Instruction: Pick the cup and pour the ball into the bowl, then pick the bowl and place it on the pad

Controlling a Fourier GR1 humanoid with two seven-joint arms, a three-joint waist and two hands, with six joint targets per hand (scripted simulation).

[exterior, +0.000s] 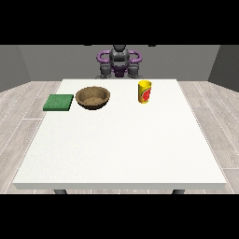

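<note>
The yellow cup [144, 91] stands upright on the white surface [121, 144], right of the brown bowl [93, 98] and green pad [59, 102]; it looks light and hard, so I would hold its middle, but my hands are not showing.

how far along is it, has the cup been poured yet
Nothing looks done. The yellow cup stands upright on the table, apart from the brown bowl, which sits beside the green pad, not on it. No robot hand shows. Picking the cup, pouring, and moving the bowl all remain.
</note>
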